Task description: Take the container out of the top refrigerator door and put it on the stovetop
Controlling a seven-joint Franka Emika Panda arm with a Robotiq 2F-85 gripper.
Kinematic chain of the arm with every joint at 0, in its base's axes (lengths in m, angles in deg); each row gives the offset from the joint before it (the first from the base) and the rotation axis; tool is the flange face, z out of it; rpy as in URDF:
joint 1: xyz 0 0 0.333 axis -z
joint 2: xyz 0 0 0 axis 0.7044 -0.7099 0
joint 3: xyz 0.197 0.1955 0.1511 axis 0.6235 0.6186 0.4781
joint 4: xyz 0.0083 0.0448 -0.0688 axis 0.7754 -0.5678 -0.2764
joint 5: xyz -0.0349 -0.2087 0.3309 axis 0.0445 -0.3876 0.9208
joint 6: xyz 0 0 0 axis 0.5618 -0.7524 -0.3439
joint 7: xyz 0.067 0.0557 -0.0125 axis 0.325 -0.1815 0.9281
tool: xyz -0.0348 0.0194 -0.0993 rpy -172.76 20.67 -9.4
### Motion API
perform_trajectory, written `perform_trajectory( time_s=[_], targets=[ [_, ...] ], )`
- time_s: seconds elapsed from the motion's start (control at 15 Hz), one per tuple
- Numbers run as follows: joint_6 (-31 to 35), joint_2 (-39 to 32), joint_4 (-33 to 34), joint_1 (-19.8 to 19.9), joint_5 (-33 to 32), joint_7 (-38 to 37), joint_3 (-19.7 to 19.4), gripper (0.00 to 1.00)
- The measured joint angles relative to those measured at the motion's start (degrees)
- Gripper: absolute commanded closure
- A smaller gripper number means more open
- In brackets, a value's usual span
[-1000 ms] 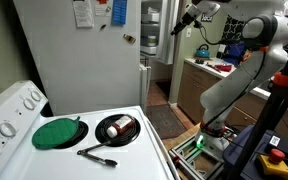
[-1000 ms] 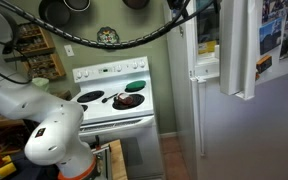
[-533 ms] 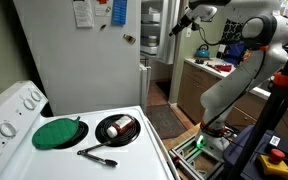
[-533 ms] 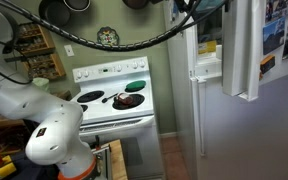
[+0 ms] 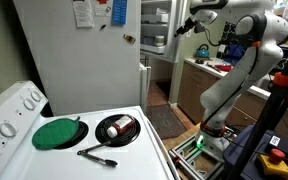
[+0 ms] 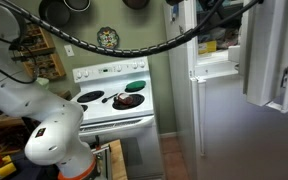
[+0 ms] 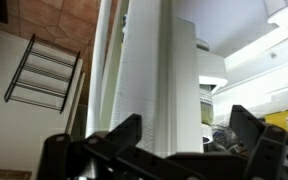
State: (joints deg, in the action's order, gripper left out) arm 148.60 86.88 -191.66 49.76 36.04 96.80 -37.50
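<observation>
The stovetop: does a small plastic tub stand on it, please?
No, on the stovetop I see a green disc, a black burner and a utensil.

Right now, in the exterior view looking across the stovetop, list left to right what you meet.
Knob panel, green disc, black burner, gripper.

A round green disc (image 5: 58,133), a black burner pan (image 5: 117,129) holding a shiny item, and a black-handled utensil (image 5: 96,154) are seen grouped well below the gripper (image 5: 181,28). Papers (image 5: 84,12) are stuck at about its height, well apart.
</observation>
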Motion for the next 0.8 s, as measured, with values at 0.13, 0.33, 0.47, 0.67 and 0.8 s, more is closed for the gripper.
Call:
perform_trajectory(
  time_s=[0.13, 0.33, 0.47, 0.67, 0.8],
  targets=[
    [1.8, -2.0, 1.4, 1.0, -1.7, -1.5, -0.5, 0.0],
    [1.7, -3.5, 3.6, 1.6, -2.8, -2.7, -0.7, 0.0],
    [1.6, -3.6, 3.8, 1.7, -2.9, -2.9, -0.7, 0.0],
    [1.6, -3.6, 3.9, 1.7, -2.9, -2.9, -0.7, 0.0],
    [1.6, -3.6, 3.9, 1.7, -2.9, -2.9, -0.7, 0.0]
  ],
)
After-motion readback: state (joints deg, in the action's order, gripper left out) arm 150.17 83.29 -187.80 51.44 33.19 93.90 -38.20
